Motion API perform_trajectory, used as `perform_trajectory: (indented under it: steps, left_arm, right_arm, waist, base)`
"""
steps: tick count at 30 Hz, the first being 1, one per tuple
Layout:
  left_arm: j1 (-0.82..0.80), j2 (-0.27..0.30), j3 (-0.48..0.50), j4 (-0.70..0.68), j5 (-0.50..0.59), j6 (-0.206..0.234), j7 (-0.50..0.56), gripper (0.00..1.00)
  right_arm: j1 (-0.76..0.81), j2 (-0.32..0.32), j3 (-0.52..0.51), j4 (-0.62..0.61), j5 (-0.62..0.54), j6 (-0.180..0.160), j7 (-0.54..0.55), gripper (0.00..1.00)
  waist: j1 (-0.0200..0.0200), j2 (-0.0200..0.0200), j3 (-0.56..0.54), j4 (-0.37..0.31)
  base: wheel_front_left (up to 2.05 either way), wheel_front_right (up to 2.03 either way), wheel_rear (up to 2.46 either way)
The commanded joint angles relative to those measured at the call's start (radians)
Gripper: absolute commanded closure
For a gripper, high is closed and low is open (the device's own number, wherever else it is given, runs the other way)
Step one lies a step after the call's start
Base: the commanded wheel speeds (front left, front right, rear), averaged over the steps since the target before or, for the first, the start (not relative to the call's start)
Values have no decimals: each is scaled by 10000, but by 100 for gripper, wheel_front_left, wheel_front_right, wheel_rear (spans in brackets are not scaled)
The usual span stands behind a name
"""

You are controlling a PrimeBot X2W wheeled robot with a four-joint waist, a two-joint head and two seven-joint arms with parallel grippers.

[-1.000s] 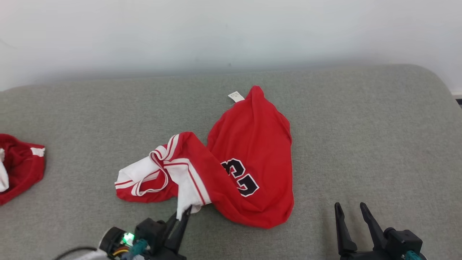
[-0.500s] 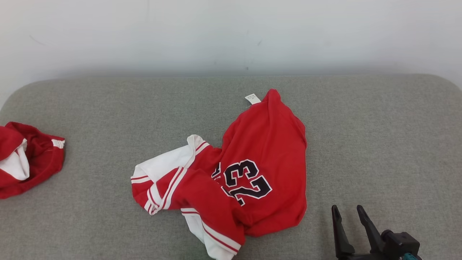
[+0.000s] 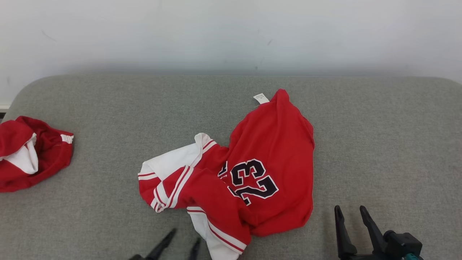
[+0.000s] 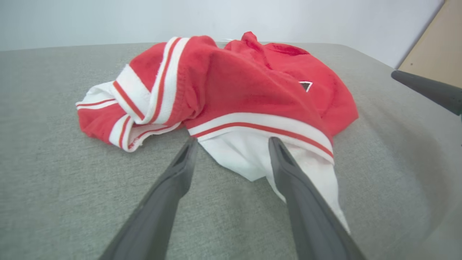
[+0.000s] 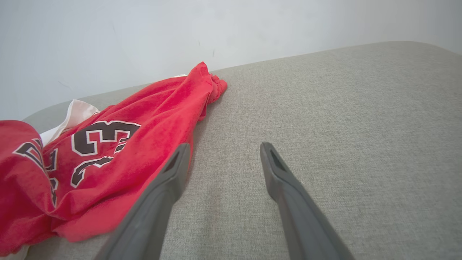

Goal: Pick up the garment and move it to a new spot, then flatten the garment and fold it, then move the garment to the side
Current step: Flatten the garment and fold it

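Crumpled red jersey w/ white striped trim & black "23" (image 3: 269, 169) lies centre-frame in head view on grey fabric cushion (image 3: 379, 137), small white tag (image 3: 260, 98) at its top edge. L gripper (image 3: 185, 235) at bottom edge: fingers spread, gripping nothing, tips by the white hem. R gripper (image 3: 349, 208) lower right: spread, empty, near jersey's edge. Second red-and-white cloth bundle (image 3: 32, 159) far left, well apart.

grey padded surface (image 3: 379, 144) bears a crumpled red jersey (image 3: 278, 144), second red garment (image 3: 50, 159) leftward.

Red garment (image 3: 274, 144) (white striped trim, black numerals) on grey cushion (image 3: 379, 144).
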Motion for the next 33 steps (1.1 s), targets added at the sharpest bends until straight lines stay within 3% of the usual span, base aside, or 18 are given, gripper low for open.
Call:
perform_trajectory:
  steps: [1,4,16,24,26,27,33]
  left_arm:
    - [54,1,111,50,-182,48,-70,0]
    - [-117,101,167,544,-109,-24,-76,0]
    - [-1316,-585,349,2774,-194,-273,-118,0]
    - [-1713,-1035,625,3790,-311,-464,-113,0]
    - [-1844,-1119,507,4092,-313,-472,-111,59]
    - [-1892,-1168,485,4207,-355,-494,-108,98]
    - [-1959,-1193,463,4232,-323,-542,-109,100]
  right_arm:
    - [-34,-1,55,37,-17,-24,-4,0]
    - [-127,-7,124,51,-4,-24,-4,0]
    - [-332,-2,46,87,-220,-24,-4,0]
    - [-318,-1,-21,56,-141,-24,-4,0]
    - [-313,-1,-14,78,-121,-24,-4,0]
    - [-315,-2,-13,86,-110,-24,-4,0]
    - [-240,-4,-81,50,-51,-24,-4,0]
  waist:
    - [0,0,12,-41]
    - [0,0,61,-161]
    - [0,0,318,-891]
    - [0,0,471,-1034]
    - [0,0,469,-1024]
    - [0,0,461,-1012]
    - [0,0,336,-797]
  base:
    - [0,0,0]
    - [0,0,0]
    - [0,0,0]
    - [0,0,0]
    - [0,0,0]
    - [0,0,0]
    - [0,0,0]
